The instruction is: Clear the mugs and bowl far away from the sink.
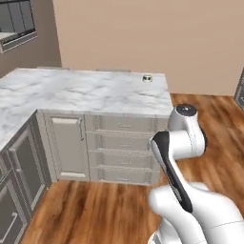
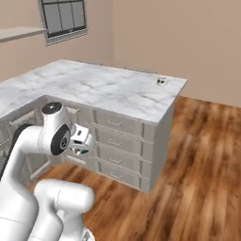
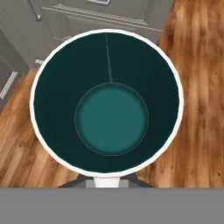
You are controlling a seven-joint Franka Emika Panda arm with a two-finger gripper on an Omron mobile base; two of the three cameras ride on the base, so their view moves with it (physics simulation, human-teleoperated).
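The dark green mug (image 3: 111,113) with a white rim sits right under the hand camera, seen from above down to its teal bottom, with wood floor beneath it. My gripper (image 2: 82,143) hangs low in front of the cabinet drawers, shut on this mug; the mug hides the fingertips. A sliver of green shows under the hand in the right base view. The white mug (image 1: 147,78) with dark marks stands near the far right corner of the marble counter (image 1: 86,93), also seen in the right base view (image 2: 161,81). The red bowl and the sink are out of view.
Grey drawers (image 1: 125,150) and cabinet doors (image 1: 66,145) line the L-shaped counter's front. Wood floor (image 2: 202,160) stretches to the right of the counter's end. A window (image 2: 63,19) is on the left wall.
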